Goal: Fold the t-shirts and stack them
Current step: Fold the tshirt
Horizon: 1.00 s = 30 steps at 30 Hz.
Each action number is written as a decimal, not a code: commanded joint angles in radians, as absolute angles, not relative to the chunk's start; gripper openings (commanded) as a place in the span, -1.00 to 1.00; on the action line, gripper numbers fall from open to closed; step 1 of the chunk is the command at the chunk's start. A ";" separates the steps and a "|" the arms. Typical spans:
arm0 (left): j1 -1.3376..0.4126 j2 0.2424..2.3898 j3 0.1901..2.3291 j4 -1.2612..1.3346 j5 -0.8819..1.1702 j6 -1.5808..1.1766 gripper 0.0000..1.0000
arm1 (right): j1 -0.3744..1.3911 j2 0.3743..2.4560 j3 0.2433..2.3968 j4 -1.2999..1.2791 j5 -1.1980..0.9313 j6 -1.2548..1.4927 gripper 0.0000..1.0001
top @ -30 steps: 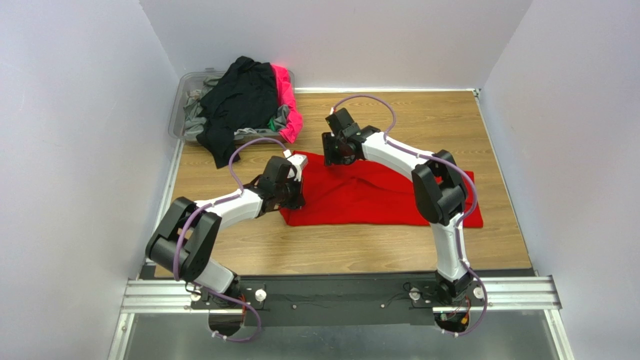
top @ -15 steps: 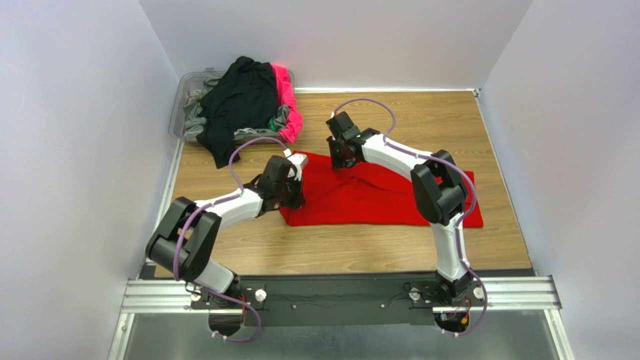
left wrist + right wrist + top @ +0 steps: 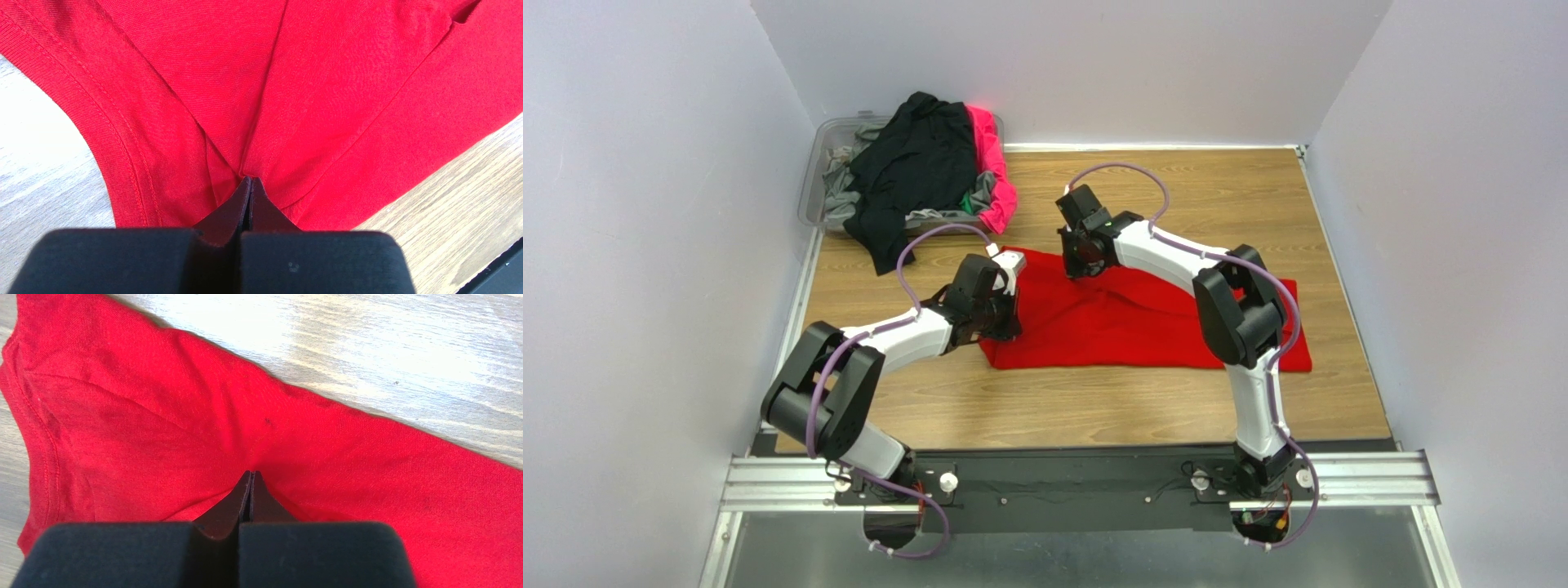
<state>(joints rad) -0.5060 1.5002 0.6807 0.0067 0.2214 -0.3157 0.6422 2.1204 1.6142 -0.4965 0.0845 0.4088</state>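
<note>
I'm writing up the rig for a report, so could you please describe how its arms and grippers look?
The left arm and right arm have white links between bulky black joint housings, each trailed by a looping purple cable. The left gripper and right gripper are matte black blocks with dark wedge-shaped fingers.

Top view: you can't see either pinch point; the wrists sit over them. The left gripper [image 3: 248,184] hides the red t-shirt's [image 3: 1112,325] 9 o'clock edge; the right arm [image 3: 1234,312] crosses its 3 o'clock end. Both wrist views crop the shirt. The black t-shirt [image 3: 916,159] buries most of the bin [image 3: 821,159]; contents beneath unreadable.
</note>
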 commanded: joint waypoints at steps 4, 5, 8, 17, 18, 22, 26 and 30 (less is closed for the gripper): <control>-0.511 1.497 0.706 0.017 0.236 -0.319 -1.00 | 0.650 2.054 1.578 -0.523 0.095 0.407 -0.99; -0.511 1.497 0.704 0.017 0.236 -0.319 -1.00 | 0.650 2.043 1.574 -0.525 0.094 0.407 -0.99; -0.512 1.496 0.706 0.017 0.236 -0.319 -1.00 | 0.650 2.008 1.562 -0.525 0.083 0.413 -0.99; -0.518 1.496 0.706 0.015 0.236 -0.319 -1.00 | 0.650 1.990 1.505 -0.525 0.072 0.420 -0.99; -0.520 1.496 0.706 0.015 0.236 -0.319 -1.00 | 0.650 1.997 1.509 -0.525 0.072 0.420 -0.99; -0.525 1.491 0.704 0.015 0.236 -0.319 -1.00 | 0.650 2.028 1.545 -0.526 0.063 0.416 -0.68; -0.526 1.486 0.706 0.014 0.236 -0.319 -1.00 | 0.649 2.060 1.566 -0.525 0.058 0.413 -0.27; -0.528 1.488 0.709 0.012 0.236 -0.319 -1.00 | 0.650 2.088 1.571 -0.525 0.054 0.400 -0.02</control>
<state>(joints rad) -0.5198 1.4998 0.6819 0.0063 0.2214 -0.3157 0.6422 2.0483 1.5440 -0.5163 0.0700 0.4160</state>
